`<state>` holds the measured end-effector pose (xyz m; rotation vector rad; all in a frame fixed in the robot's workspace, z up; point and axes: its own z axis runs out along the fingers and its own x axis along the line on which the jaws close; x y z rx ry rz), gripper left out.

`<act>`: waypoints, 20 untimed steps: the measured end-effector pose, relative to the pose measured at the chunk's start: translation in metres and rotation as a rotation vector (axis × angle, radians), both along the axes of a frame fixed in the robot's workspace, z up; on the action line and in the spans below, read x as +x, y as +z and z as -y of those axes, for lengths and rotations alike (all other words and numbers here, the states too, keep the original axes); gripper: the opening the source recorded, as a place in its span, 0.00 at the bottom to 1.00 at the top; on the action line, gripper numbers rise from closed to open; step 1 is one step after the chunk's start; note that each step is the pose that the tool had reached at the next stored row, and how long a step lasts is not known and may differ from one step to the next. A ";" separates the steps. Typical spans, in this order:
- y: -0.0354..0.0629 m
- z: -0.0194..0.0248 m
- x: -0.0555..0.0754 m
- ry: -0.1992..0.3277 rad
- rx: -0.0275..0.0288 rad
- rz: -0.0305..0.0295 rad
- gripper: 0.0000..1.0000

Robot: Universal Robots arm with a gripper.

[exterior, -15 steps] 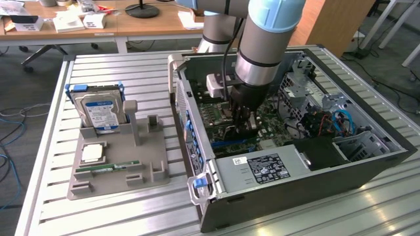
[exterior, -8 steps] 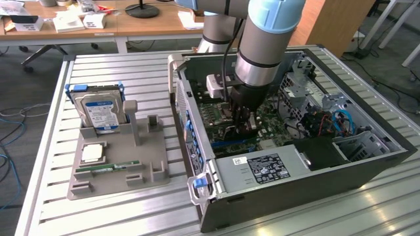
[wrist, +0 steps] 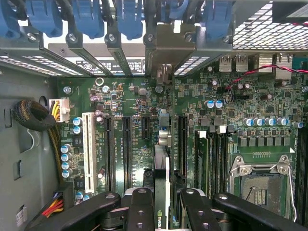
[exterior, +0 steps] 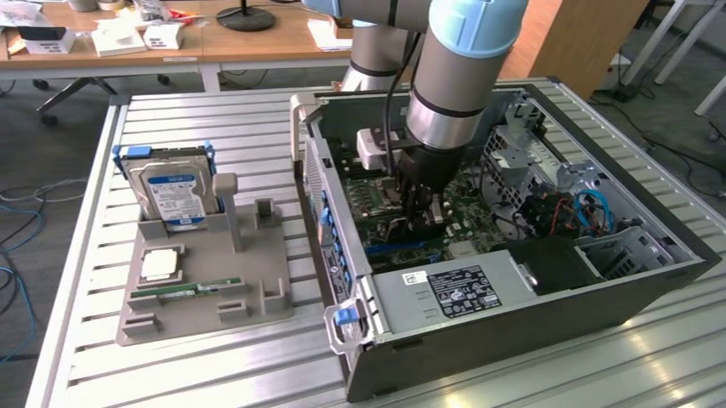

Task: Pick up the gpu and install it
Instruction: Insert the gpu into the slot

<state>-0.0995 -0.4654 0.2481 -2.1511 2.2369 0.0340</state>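
My gripper (exterior: 416,214) has reached down into the open computer case (exterior: 635,280), just above the green motherboard (exterior: 375,200). In the wrist view my gripper (wrist: 161,195) is shut on the gpu (wrist: 162,161), a thin dark card seen edge-on with a logo near the fingers (wrist: 142,204). The card stands upright over the board (wrist: 130,101), between long black slots (wrist: 127,147) and another slot (wrist: 182,144). Its silvery end bracket (wrist: 163,72) lines up with the rear slot openings. I cannot tell whether its lower edge touches a slot.
A grey holder (exterior: 204,297) beside the case carries a hard drive (exterior: 170,191), a processor chip (exterior: 159,265) and a green memory stick (exterior: 187,289). The power supply (exterior: 448,293), drive cage (exterior: 618,251), CPU socket (wrist: 260,187) and cable bundle (wrist: 33,115) crowd the case.
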 end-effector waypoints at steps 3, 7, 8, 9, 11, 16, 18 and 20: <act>0.0000 0.0000 0.000 0.000 0.0000 0.0001 0.26; 0.0000 0.0000 0.000 0.000 0.0000 0.0000 0.26; 0.0000 0.0000 0.000 0.000 0.0000 0.0000 0.26; 0.0000 0.0000 0.000 0.000 0.0001 0.0000 0.26; 0.0000 0.0000 0.000 0.000 0.0000 0.0000 0.26; 0.0000 0.0000 0.000 0.000 0.0000 0.0000 0.26; 0.0000 0.0000 0.000 0.000 0.0000 0.0000 0.26; 0.0000 0.0000 0.000 0.000 -0.0001 0.0000 0.33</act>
